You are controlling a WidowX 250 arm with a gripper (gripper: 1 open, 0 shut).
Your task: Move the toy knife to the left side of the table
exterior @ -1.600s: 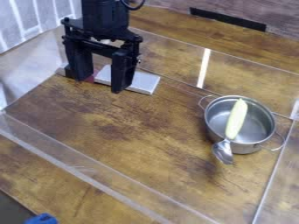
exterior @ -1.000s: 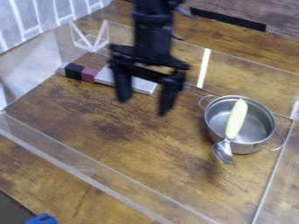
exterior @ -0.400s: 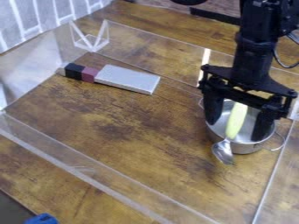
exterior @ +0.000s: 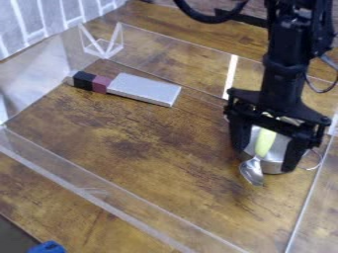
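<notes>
Fingers point(exterior: 278, 150) are spread over the toy knife point(exterior: 262, 142); closing off-centre could snag the pot point(exterior: 276, 166) too.

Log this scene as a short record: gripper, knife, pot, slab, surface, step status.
gripper: open, over the pot, fingers either side of the knife's handle
toy knife: pale yellow-green handle in the pot, silver end sticking out over the rim, not yet gripped
pot: metal, on the right part of the table, partly hidden by the gripper
slab: flat grey, dark maroon end, far left part
surface: brown wood table, clear low walls
status: knife not yet moved left
</notes>
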